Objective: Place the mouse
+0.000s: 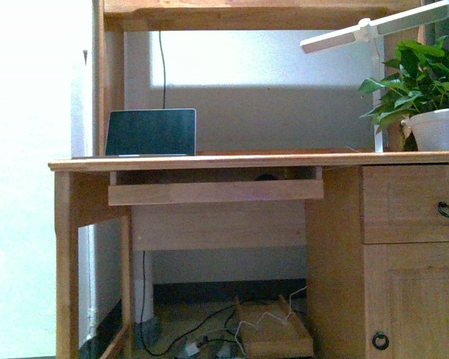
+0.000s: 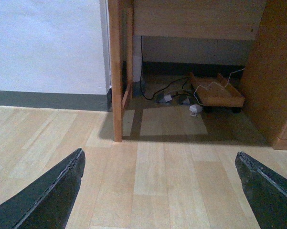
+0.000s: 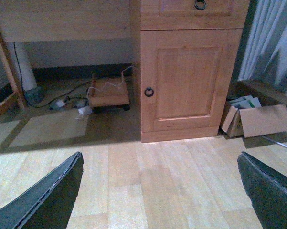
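A small dark rounded shape (image 1: 267, 177) peeks over the front board of the pull-out tray (image 1: 215, 191) under the desk top. It looks like the mouse, and most of it is hidden. Neither arm shows in the front view. My left gripper (image 2: 158, 155) is open above bare wooden floor, facing the desk's left leg (image 2: 116, 71), with nothing between its dark fingers (image 2: 62, 186). Also open and holding nothing, my right gripper (image 3: 159, 156) hangs over the floor in front of the cabinet door (image 3: 185, 78).
A laptop (image 1: 151, 132) stands open on the wooden desk (image 1: 254, 159), with a potted plant (image 1: 435, 127) and a white lamp (image 1: 373, 30) at the right. Drawer (image 1: 411, 203) and cabinet fill the right side. Cables and a low wooden stand (image 2: 217, 93) lie under the desk. A cardboard box (image 3: 255, 119) sits right of the cabinet.
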Robot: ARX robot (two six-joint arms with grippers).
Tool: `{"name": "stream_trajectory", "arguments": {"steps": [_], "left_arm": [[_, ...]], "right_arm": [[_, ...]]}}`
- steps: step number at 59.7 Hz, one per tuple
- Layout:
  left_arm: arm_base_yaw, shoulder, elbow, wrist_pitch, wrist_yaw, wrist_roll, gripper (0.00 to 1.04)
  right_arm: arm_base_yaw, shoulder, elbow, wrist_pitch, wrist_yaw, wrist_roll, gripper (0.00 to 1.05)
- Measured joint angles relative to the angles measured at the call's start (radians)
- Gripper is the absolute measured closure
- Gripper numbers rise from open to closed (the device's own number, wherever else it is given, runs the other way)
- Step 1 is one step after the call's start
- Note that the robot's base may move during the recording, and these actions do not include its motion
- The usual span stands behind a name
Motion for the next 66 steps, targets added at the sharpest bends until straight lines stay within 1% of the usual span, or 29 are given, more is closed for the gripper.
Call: {"name": "stream_trajectory", "arguments": {"steps": [66], "left_arm": [[0.000, 0.000, 0.000, 0.000, 0.000, 0.000, 0.08]], "right_arm": [[0.000, 0.000, 0.000, 0.000, 0.000, 0.000, 0.07]]}}
